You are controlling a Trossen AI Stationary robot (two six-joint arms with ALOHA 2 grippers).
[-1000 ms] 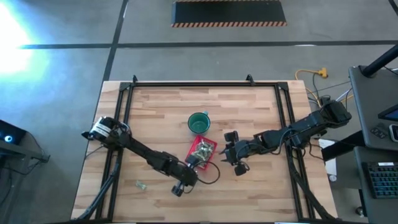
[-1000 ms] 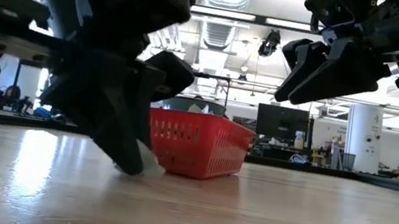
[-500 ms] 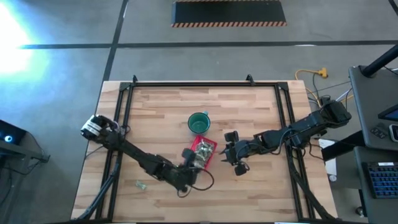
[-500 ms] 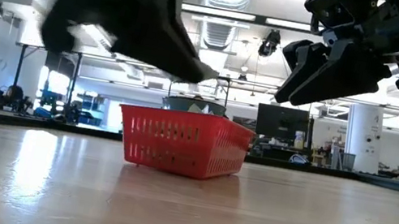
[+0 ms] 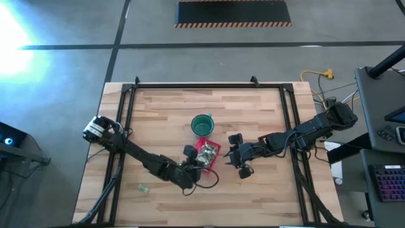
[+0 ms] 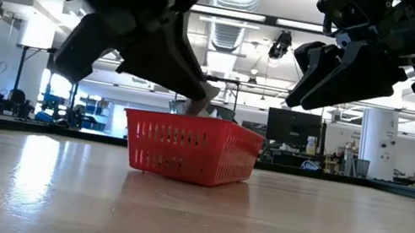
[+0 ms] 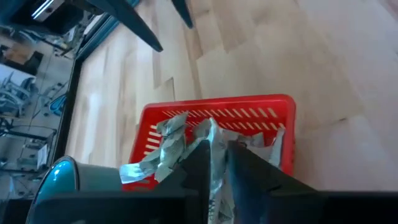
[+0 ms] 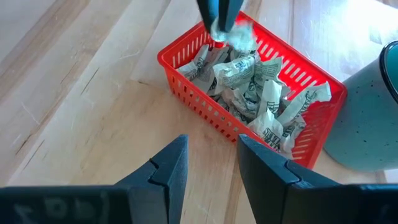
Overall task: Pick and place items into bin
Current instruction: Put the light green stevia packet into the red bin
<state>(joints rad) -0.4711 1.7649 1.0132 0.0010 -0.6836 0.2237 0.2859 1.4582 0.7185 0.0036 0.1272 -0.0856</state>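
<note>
The red bin point(image 5: 209, 153) sits mid-table, heaped with several pale green-and-white wrapped items point(image 8: 249, 87). My left gripper point(image 7: 216, 157) hangs just above the bin's near-left part, shut on one item point(image 7: 214, 140); the low view shows its tips point(image 6: 204, 99) over the rim. My right gripper point(image 8: 211, 168) hovers open, above the table to the right of the bin point(image 8: 186, 93), touching nothing. One stray item point(image 5: 145, 188) lies flat on the table near the near-left corner. My left gripper pinches one wrapped item point(image 8: 235, 34) between its two fingers point(image 8: 214, 12), coming from above and pointing down into the bin. The item is lifted clear and sticks out below the fingertips, just above the heap in the bin.
A round dark-green cup point(image 5: 202, 125) stands just beyond the bin toward the far edge, close to it. Black frame rails point(image 5: 130, 114) run along the table's left, right and far sides. Bare wood point(image 5: 266, 190) lies near and right of the bin.
My left gripper rose from the tabletop at the bin's near-left side, carrying a wrapped item lifted clear, and swung toward the bin until it hung over the rim. It then lowered slightly over the heap. The right arm kept still.
</note>
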